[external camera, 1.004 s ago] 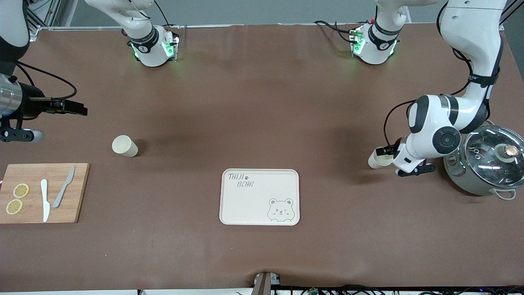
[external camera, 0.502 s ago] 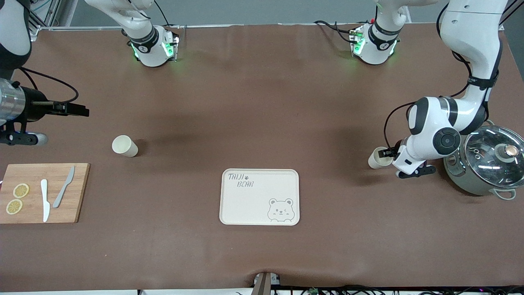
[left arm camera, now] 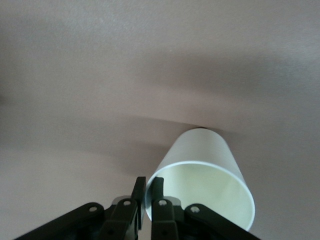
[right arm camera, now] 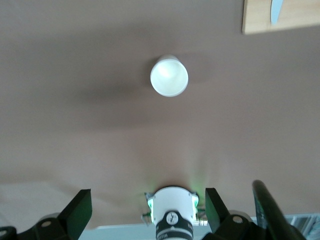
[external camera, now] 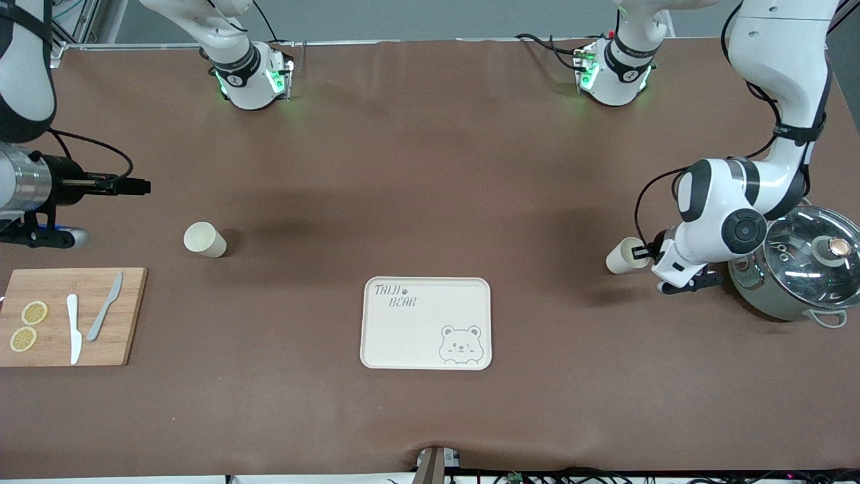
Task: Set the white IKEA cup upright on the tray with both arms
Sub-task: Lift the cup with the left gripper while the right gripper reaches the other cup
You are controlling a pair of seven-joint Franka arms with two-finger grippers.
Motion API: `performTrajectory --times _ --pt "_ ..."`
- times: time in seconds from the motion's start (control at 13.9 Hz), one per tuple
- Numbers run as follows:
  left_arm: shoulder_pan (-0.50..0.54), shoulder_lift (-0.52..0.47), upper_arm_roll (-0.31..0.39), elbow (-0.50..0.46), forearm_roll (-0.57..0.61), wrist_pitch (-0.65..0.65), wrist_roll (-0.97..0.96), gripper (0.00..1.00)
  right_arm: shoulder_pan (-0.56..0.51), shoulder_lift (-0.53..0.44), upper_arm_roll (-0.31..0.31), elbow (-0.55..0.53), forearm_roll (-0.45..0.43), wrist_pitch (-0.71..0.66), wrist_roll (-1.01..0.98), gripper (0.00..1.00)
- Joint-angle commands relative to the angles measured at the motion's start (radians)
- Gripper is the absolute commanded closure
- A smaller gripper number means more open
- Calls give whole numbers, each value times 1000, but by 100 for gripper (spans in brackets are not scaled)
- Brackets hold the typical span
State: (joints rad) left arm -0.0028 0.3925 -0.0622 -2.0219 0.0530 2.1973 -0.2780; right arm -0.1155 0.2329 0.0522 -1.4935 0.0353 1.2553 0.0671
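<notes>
The cream bear tray lies bare near the front middle of the table. One white cup stands on its base at the left arm's end, beside the pot. My left gripper is shut on its rim; in the left wrist view the gripper pinches the cup's wall, one finger inside and one outside. A second white cup stands upright toward the right arm's end. My right gripper is open and empty, above the table beside that cup, which shows in the right wrist view.
A steel pot with a glass lid stands right next to the left wrist. A wooden cutting board with lemon slices and two knives lies at the right arm's end, nearer to the front camera than the second cup.
The left gripper has shifted slightly toward the pot with the cup, which still stands on its base. The right gripper has moved a little toward the second cup.
</notes>
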Motion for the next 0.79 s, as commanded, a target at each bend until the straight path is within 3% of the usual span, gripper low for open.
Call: performTrajectory --times 0.0,0.43,0.72 --pt "-3 8 1 9 -2 -5 -9 100 -27 25 9 12 6 -25 7 0" --pt "-31 11 -1 124 -7 -111 -15 100 -10 31 11 15 -14 -14 8 0" --pt "-66 83 -2 348 -54 -252 -16 100 -3 22 11 -86 -41 180 17 0"
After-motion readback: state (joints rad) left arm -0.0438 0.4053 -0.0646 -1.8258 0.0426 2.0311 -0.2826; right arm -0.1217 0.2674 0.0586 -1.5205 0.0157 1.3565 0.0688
